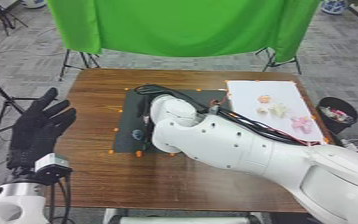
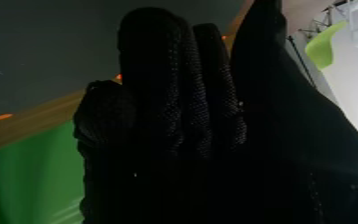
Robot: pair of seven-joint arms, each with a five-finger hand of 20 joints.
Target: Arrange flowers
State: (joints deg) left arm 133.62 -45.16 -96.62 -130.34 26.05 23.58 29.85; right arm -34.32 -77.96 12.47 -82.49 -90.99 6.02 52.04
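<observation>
In the head view the right hand point(image 1: 146, 108) is at the left part of the dark mat point(image 1: 129, 112), largely hidden behind its own white arm. Seen in the right wrist view, the right hand point(image 2: 189, 135) has its fingers mostly straight, with nothing visibly held. A small bluish item point(image 1: 138, 134) lies on the mat near its lower left. Artificial flowers rest on the white board at the right: an orange one point(image 1: 264, 99), a pale yellow one point(image 1: 278, 109) and a pink one point(image 1: 302, 123). The left hand point(image 1: 40, 127) is open beside the table's left edge.
The brown wooden table point(image 1: 91, 175) carries the mat and the white board point(image 1: 246, 90), with orange marks around them. A black bin point(image 1: 337, 112) stands off the table's right edge. A green cloth point(image 1: 180, 27) hangs beyond the far edge. Cables run along the right arm.
</observation>
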